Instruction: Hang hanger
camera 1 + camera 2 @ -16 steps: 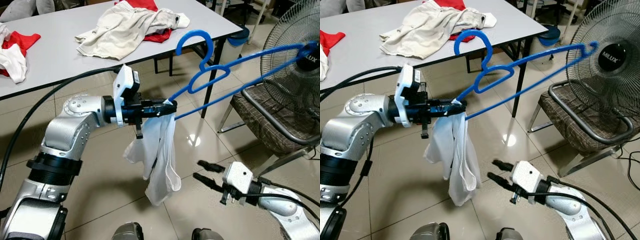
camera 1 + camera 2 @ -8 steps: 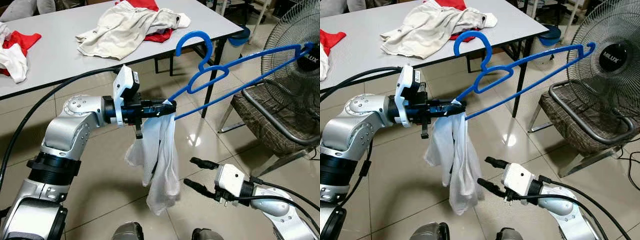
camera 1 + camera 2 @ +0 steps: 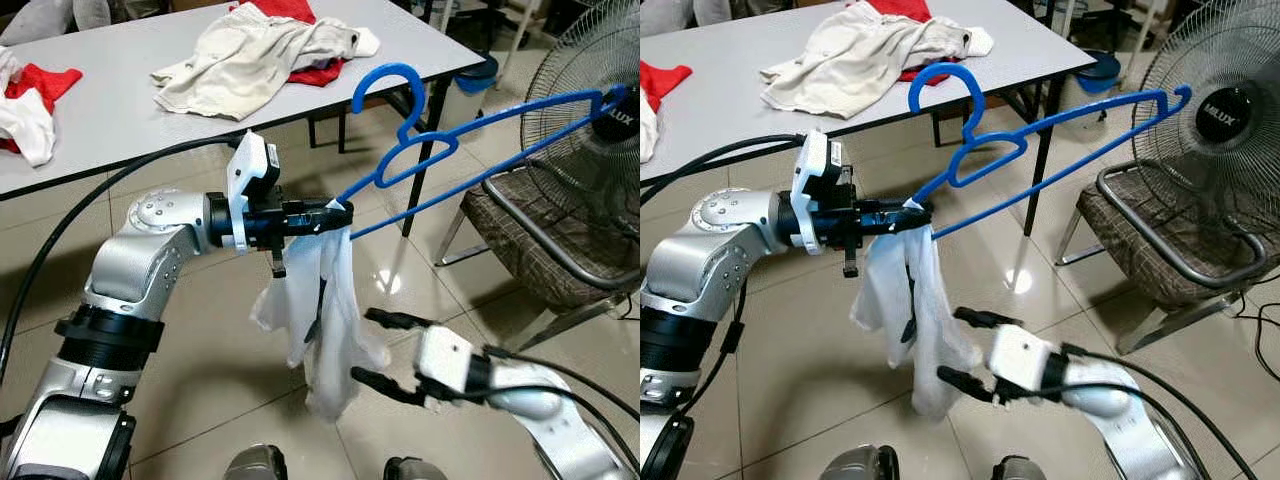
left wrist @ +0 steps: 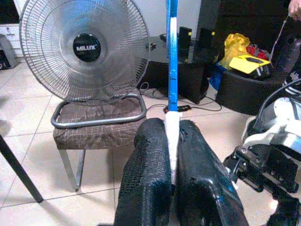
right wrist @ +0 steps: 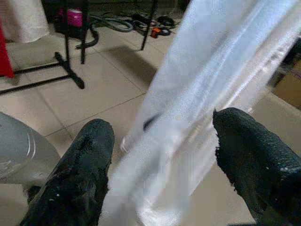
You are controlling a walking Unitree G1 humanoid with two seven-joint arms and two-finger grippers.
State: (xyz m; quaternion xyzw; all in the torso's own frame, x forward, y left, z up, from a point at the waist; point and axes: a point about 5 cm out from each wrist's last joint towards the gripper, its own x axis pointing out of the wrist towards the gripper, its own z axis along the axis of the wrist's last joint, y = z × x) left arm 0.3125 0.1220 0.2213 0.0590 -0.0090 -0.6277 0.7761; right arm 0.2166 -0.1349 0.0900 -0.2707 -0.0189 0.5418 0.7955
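1 gripper is engaged at this moment. The left gripper [image 3: 335,212] is held out level at chest height, its fingers pressed together on one end of the blue hanger [image 3: 440,140]. The hanger is carried in the air, tilted upward, with its hook [image 3: 385,80] uppermost and its far end near the standing fan [image 3: 1215,110]. A white garment [image 3: 320,320] is draped from the pinched end and hangs down toward the tiled floor [image 3: 210,370].

The right gripper [image 3: 970,350] is positioned low, with its fingers [image 5: 89,155] spread wide on either side of the garment's lower part; no closure on the cloth is seen.

Risks, as judged from this state:
- The garment may be dragged off the hanger if it is pulled downward by the right gripper.
- The hanger is held by 1 end only; a tug may rotate it in the pinch or release it.
- The far end may be caught in the fan grille if the hanger is swung.

No rail is visible; hanging is not yet done.
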